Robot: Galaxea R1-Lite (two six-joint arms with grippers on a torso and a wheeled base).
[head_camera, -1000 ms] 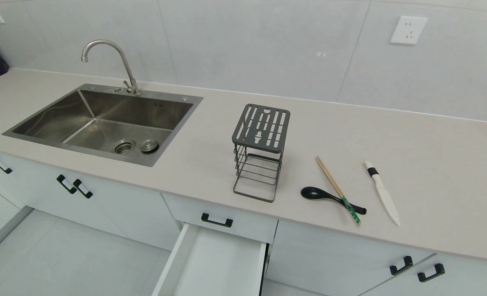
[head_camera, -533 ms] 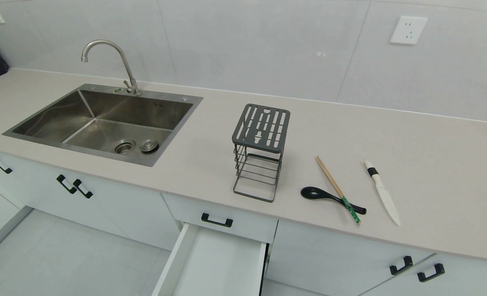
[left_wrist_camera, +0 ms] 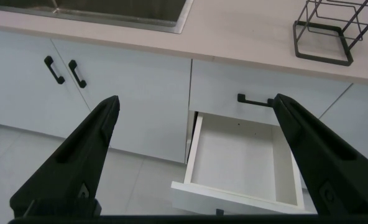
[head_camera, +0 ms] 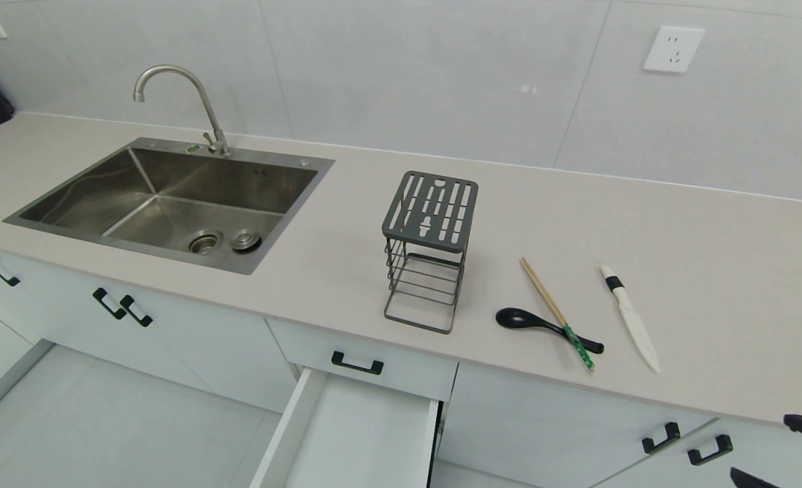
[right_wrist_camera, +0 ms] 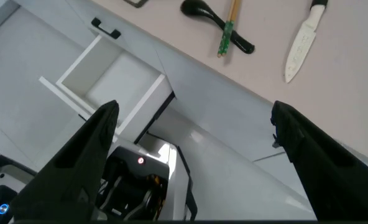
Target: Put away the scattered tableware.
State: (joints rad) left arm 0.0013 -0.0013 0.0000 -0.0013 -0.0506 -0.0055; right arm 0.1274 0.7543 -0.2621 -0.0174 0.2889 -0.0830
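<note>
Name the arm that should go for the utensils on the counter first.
Right. The spoon, chopsticks and knife lie on the counter at its right side, and the right end effector hangs open higher than the counter top, near its front edge. The left end effector faces the open drawer, farther off.

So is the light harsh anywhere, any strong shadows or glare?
Head view: soft, even light; the rack casts only a faint shadow on the counter, and the sink shows a mild sheen, no harsh glare. Left wrist view: the open drawer is evenly lit.
</note>
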